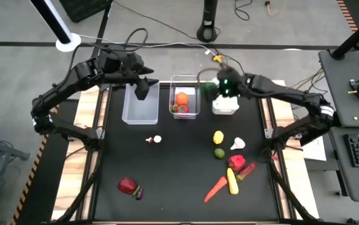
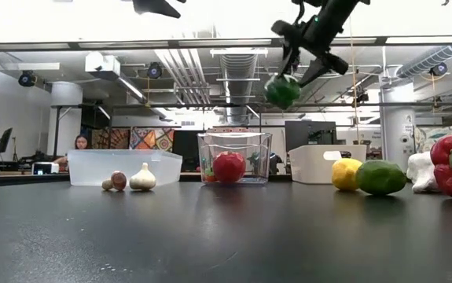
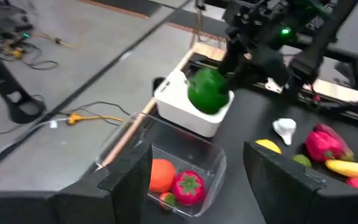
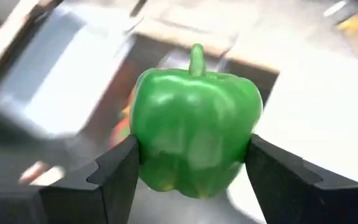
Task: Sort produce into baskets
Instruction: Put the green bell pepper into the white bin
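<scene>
Both arms were matte black, built of chunky angular links. A green light glowed on the right arm's wrist housing [image 1: 225,87]. Each claw ended in two broad, flat black fingers [image 4: 113,177] with bevelled edges.

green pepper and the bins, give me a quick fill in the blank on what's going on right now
1. The right gripper holds a ____ pepper in the air.
2. The left gripper hovers with its jaws ____ and nothing between them.
3. The middle clear bin already holds an orange and a ____.
4. The bin nearest the pepper is opaque ____.

Missing words: green; open; strawberry; white
</scene>
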Controlling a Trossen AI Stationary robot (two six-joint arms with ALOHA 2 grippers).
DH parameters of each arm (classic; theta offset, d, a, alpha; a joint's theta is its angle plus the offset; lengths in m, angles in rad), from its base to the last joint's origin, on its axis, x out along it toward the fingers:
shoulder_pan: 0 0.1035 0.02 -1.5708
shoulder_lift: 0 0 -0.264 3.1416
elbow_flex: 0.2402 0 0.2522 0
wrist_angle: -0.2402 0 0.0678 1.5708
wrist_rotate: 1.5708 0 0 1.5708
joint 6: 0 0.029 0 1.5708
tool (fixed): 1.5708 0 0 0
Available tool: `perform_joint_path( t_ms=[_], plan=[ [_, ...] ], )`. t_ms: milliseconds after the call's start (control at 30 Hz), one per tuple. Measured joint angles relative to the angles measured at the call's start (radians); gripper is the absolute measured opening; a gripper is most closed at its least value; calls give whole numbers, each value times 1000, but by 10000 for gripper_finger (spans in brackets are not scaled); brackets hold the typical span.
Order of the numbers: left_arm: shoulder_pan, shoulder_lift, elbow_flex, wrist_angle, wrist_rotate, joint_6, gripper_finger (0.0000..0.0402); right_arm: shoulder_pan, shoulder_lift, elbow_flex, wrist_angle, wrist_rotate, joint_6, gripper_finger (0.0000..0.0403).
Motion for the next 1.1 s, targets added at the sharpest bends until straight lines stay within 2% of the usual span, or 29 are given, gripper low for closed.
perform_joint_path(
  t_ms=[133, 267, 600, 833, 933, 1100],
  plan=[
    [0, -24, 0, -1, -48, -8, 233, -105, 0, -17, 76, 70, -126, 253],
    [0, -44, 0, -1, -104, -15, 233, -183, 5, -93, 196, 70, -212, 253],
    [0, -67, 0, -1, -167, -24, 233, -217, -78, -495, 722, 77, -243, 253],
    [0, -67, 0, -1, -218, -24, 233, -217, -136, -663, 866, 132, -260, 253],
    [0, -67, 0, -1, -226, -24, 233, -217, -161, -703, 869, 175, -275, 253],
    [0, -67, 0, -1, -233, -24, 233, -217, -164, -749, 871, 173, -319, 253]
  ],
)
